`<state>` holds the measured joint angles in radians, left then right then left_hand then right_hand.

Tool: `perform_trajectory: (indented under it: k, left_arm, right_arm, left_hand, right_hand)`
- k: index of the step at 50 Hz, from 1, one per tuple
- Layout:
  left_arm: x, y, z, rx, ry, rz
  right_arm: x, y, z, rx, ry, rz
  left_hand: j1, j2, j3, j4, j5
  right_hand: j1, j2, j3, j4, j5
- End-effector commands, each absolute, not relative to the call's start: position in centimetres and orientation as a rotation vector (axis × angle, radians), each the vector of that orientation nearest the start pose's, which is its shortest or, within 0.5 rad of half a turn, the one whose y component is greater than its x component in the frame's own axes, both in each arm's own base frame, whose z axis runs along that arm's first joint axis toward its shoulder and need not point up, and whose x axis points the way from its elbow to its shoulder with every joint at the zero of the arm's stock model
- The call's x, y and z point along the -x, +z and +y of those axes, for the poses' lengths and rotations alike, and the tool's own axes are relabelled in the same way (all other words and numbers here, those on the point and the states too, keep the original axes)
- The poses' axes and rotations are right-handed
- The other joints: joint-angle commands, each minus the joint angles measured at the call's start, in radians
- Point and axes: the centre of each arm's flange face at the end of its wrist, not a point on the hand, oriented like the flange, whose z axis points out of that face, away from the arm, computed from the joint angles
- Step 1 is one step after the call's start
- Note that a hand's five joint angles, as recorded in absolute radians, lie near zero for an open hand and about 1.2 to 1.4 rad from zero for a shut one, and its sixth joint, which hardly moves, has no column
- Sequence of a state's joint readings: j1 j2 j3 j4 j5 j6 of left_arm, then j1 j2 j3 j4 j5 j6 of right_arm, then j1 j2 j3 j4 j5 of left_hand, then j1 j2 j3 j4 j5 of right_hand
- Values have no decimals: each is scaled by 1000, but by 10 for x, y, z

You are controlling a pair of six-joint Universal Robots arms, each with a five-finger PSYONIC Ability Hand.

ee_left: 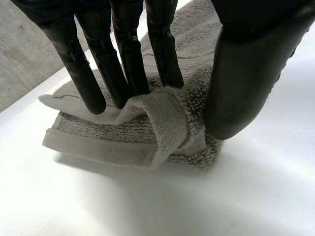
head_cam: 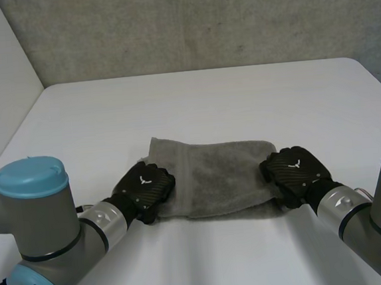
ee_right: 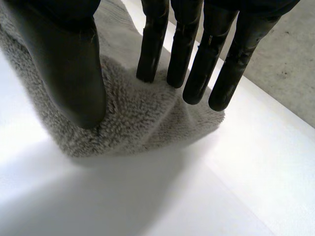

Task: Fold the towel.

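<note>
A grey towel (head_cam: 220, 176) lies in the middle of a white bench (head_cam: 207, 101), a wide rectangle that looks to be already doubled over, with a stitched band running down it near its 9 o'clock end.

The left robot hand (head_cam: 145, 185) sits on the towel's 8 o'clock corner. Its straight fingers (ee_left: 125, 59) press on top and its thumb (ee_left: 241, 83) closes in from the side, so a roll of cloth is clamped between them.

The right robot hand (head_cam: 294, 170) sits on the 4 o'clock corner. Its fingers (ee_right: 192, 54) and thumb (ee_right: 69, 64) are nipped onto a raised hump of terry in the same way.

The step in hand appears to be lifting the near edge to carry it over towards 12 o'clock.

To do it well:
- Both hands should take all the layers at their corners, not just the top one.
- They should rise together and keep the edge between them taut and level.
- They should travel at the same pace, so the near edge lands square on the far edge.

A weak pinch on either side would probably let that corner drop and skew the fold.
</note>
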<state>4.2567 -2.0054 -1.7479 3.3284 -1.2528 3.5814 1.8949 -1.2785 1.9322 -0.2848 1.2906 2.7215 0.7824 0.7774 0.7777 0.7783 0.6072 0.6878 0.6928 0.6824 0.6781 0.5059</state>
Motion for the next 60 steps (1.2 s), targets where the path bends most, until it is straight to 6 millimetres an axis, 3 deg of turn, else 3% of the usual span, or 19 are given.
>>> perform_trajectory:
  k: [1, 7, 17, 20, 24, 30, 38, 41, 43, 44, 45, 48, 49, 51, 53, 56, 58, 59, 60]
  left_arm:
    - [283, 138, -221, -1491, -1846, 2451]
    - [281, 143, -224, -1474, -1862, 2443]
    - [280, 146, -224, -1466, -1877, 2437]
    - [280, 149, -224, -1459, -1887, 2431]
    - [275, 153, -230, -1422, -1907, 2422]
    - [269, 160, -239, -1333, -1943, 2457]
    - [268, 188, -255, -1185, -2082, 2468]
    - [273, 203, -260, -1127, -2164, 2478]
    - [275, 220, -266, -1045, -2258, 2493]
    - [275, 220, -267, -1044, -2259, 2493]
    - [277, 228, -269, -1004, -2306, 2503]
    - [277, 241, -274, -924, -2375, 2527]
    - [277, 241, -274, -924, -2375, 2527]
    - [277, 245, -274, -892, -2405, 2540]
    - [277, 246, -274, -885, -2407, 2543]
    - [276, 245, -271, -880, -2406, 2550]
    - [276, 245, -271, -880, -2406, 2550]
    - [276, 245, -271, -878, -2404, 2552]
    - [276, 245, -271, -878, -2404, 2552]
  right_arm:
    - [-230, 139, -232, 1125, -1699, 2198]
    - [-222, 134, -233, 1165, -1696, 2225]
    - [-224, 134, -231, 1143, -1685, 2218]
    - [-225, 133, -231, 1127, -1681, 2217]
    - [-223, 133, -233, 1115, -1678, 2227]
    - [-220, 134, -230, 1131, -1664, 2245]
    - [-189, 180, -252, 1254, -1793, 2262]
    - [-209, 208, -252, 1349, -1821, 2121]
    - [-255, 240, -236, 1369, -1838, 1924]
    - [-255, 240, -236, 1369, -1838, 1923]
    - [-275, 244, -231, 1346, -1817, 1870]
    - [-316, 243, -216, 1317, -1743, 1801]
    - [-316, 243, -216, 1317, -1742, 1800]
    - [-353, 231, -188, 1360, -1666, 1740]
    - [-370, 220, -168, 1410, -1614, 1712]
    - [-387, 197, -140, 1485, -1521, 1714]
    - [-387, 191, -138, 1491, -1503, 1748]
    - [-384, 189, -138, 1490, -1508, 1770]
    - [-384, 189, -138, 1490, -1508, 1770]
  left_hand:
    - [-40, -35, -36, -36, -40]
    - [-595, -590, -590, -591, -594]
    - [-598, -593, -594, -594, -598]
    - [-598, -593, -594, -594, -598]
    - [-598, -593, -594, -594, -598]
    - [-598, -593, -594, -594, -598]
    - [-598, -593, -594, -594, -598]
    - [-598, -593, -594, -594, -598]
    - [-598, -593, -594, -594, -598]
    - [-598, -593, -594, -594, -598]
    - [-598, -593, -594, -594, -598]
    - [-598, -593, -594, -594, -598]
    - [-598, -593, -594, -594, -598]
    - [-598, -593, -594, -594, -598]
    - [-598, -593, -594, -594, -598]
    - [-598, -593, -594, -594, -598]
    - [-598, -593, -594, -594, -598]
    - [-598, -593, -594, -594, -598]
    - [-598, -593, -594, -594, -598]
  right_hand:
    - [14, 9, 19, 23, 21]
    - [154, 149, 159, 164, 161]
    - [90, 85, 95, 100, 97]
    - [175, 170, 181, 185, 183]
    - [663, 658, 669, 673, 671]
    - [709, 703, 714, 718, 716]
    - [709, 703, 714, 718, 716]
    - [709, 703, 714, 718, 716]
    - [709, 703, 714, 718, 716]
    - [709, 703, 714, 718, 716]
    - [709, 703, 714, 718, 716]
    - [709, 703, 714, 718, 716]
    - [709, 703, 714, 718, 716]
    - [709, 703, 714, 718, 716]
    - [709, 703, 714, 718, 716]
    - [709, 703, 714, 718, 716]
    - [709, 703, 714, 718, 716]
    - [422, 417, 427, 431, 429]
    - [419, 414, 424, 429, 426]
